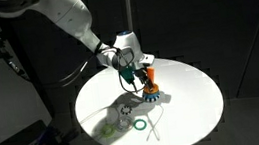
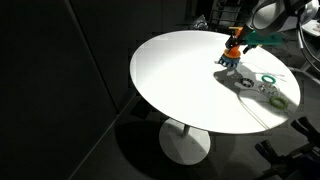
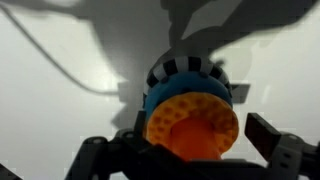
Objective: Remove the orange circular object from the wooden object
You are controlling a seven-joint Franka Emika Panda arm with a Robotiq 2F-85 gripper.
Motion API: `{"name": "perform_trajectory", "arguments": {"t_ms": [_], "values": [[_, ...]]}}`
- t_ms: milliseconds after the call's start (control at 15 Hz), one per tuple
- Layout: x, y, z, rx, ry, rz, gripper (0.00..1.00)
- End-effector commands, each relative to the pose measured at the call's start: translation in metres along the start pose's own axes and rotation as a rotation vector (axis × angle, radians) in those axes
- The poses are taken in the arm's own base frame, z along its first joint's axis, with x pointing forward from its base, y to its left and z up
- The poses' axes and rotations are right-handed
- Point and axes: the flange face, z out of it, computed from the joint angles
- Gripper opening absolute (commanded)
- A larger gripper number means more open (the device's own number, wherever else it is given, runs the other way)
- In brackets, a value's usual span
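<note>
While the gripper (image 1: pixel 141 71) hangs over the far part of the round white table (image 1: pixel 198 116), we see its jaws spread wide with nothing pinched between them. In the wrist view the two dark fingers (image 3: pixel 272 138) stand apart, one on each side of the orange circular object (image 3: pixel 192 125), and we cannot tell whether either one touches it.

The orange circular object (image 1: pixel 150 73) is still on the wooden object (image 1: pixel 152 84), which rises from the middle of a blue toothed ring (image 1: pixel 153 94) lying flat on the table. In both exterior views the stack stands upright: its long axis runs vertically and its top points at the gripper. At this size we cannot part ring from peg with any sharpness; they read as one orange-brown column (image 2: pixel 234 46) above the blue base (image 2: pixel 230 62).

From the wrist we look almost straight down that axis, so the orange piece shows its round, dimpled face and the blue teeth (image 3: pixel 185 75) show beyond its rim. A green ring (image 1: pixel 139 128) lies flat nearer the table's front edge, well apart from the stack.
</note>
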Motion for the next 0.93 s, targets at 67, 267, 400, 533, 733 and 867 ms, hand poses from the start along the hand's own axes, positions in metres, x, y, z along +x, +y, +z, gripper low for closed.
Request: {"name": "perform_trajectory", "arguments": {"t_ms": [67, 267, 400, 533, 733, 867], "values": [[0.008, -0.006, 0.006, -0.001, 0.025, 0.015, 1.00], [0.008, -0.007, 0.010, -0.004, 0.026, 0.013, 1.00], [0.008, -0.008, 0.012, -0.005, 0.026, 0.012, 1.00], [0.008, -0.008, 0.014, -0.008, 0.026, 0.012, 1.00], [0.010, -0.008, 0.016, -0.013, 0.028, 0.013, 1.00], [0.011, -0.007, 0.017, -0.017, 0.031, 0.012, 0.73]]}}
